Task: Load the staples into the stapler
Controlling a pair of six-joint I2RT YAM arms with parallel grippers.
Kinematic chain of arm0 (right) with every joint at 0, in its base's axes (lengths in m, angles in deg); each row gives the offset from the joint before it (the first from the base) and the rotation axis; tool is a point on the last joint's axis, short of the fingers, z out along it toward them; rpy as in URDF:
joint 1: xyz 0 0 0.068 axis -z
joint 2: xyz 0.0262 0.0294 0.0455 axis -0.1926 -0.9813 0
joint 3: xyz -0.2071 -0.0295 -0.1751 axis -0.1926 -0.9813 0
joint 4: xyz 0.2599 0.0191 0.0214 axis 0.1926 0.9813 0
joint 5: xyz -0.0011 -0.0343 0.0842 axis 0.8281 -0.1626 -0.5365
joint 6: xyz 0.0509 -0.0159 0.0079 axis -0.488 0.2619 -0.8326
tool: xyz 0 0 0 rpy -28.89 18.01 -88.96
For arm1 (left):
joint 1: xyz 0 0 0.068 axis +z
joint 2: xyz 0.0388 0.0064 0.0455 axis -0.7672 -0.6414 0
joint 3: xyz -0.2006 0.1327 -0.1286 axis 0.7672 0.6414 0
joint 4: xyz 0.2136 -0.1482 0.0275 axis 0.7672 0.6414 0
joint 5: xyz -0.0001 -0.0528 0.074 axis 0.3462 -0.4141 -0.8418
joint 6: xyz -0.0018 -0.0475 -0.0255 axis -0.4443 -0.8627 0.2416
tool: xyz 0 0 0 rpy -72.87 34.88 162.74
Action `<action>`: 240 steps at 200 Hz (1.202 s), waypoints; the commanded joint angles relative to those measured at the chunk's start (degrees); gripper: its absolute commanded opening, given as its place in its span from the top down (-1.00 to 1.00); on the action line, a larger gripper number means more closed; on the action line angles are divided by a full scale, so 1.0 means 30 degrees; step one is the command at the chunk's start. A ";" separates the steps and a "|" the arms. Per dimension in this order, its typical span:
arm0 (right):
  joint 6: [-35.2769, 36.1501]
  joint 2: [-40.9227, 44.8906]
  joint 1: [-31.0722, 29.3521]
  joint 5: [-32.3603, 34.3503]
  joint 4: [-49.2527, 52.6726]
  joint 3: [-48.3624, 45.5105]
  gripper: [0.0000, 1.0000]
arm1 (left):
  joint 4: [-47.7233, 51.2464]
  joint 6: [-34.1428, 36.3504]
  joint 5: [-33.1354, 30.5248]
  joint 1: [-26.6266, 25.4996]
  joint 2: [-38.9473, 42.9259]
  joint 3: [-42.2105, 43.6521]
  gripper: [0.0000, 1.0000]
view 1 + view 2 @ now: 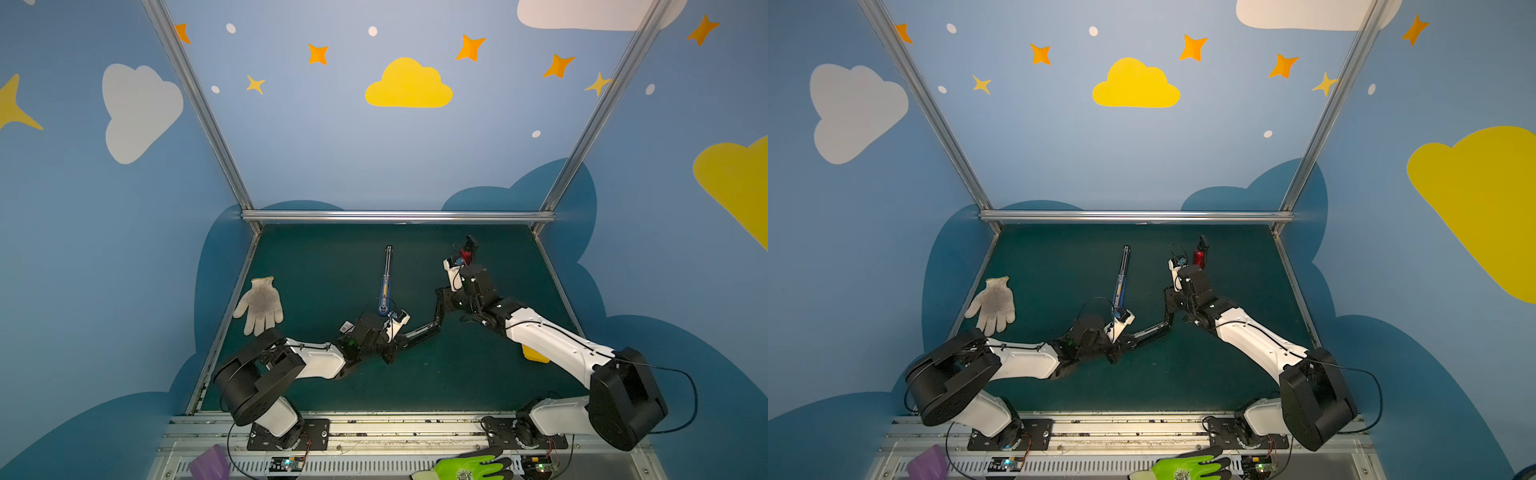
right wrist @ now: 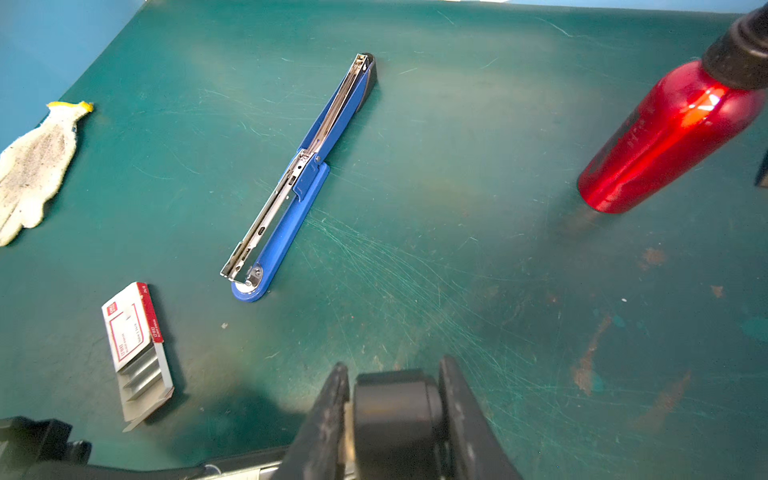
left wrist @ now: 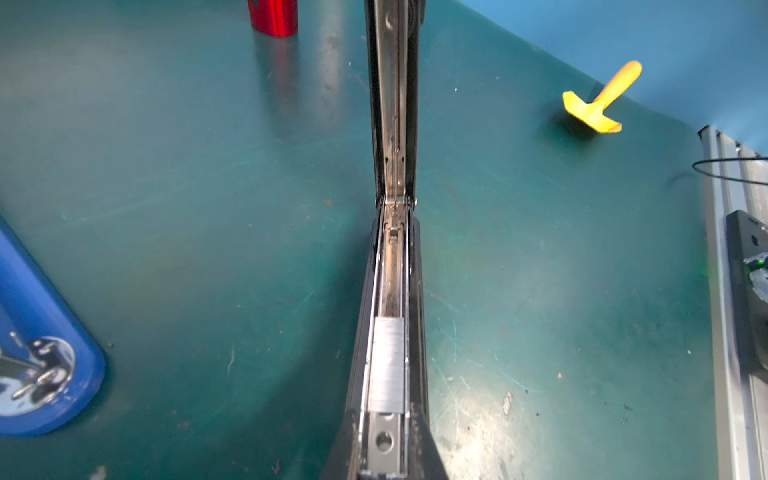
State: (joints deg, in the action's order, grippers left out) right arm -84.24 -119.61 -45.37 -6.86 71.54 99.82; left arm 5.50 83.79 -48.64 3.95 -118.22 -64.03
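A black stapler is swung open and held off the mat between both arms. My left gripper is shut on the front end of its base, where a silver strip of staples lies in the open channel. My right gripper is shut on the rounded black end of its lid; in a top view this gripper stands higher and farther back than my left gripper. The staples box, white with a red mark, lies on the mat with its tray slid out.
A blue stapler lies folded open mid-mat. A red bottle stands at the back right. A white glove lies at the left edge, and a yellow tool sits under the right arm. A green glove lies on the front rail.
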 commanded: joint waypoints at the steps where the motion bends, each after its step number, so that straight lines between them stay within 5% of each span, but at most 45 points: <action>1: -0.2076 0.0316 -0.0997 -0.2219 0.0846 -0.0183 0.74 | -0.1788 0.0231 0.0005 -0.0345 0.0679 -0.1302 0.92; 240: -0.1948 0.1495 -0.3064 -0.2006 0.1263 0.0469 0.49 | -0.0578 0.0810 -0.0274 -0.0437 0.1297 -0.1920 0.92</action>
State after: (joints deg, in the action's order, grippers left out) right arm -82.14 -116.40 -51.79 -3.75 76.63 99.82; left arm 6.14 86.53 -50.02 3.43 -114.83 -67.94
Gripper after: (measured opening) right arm 0.313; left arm 0.156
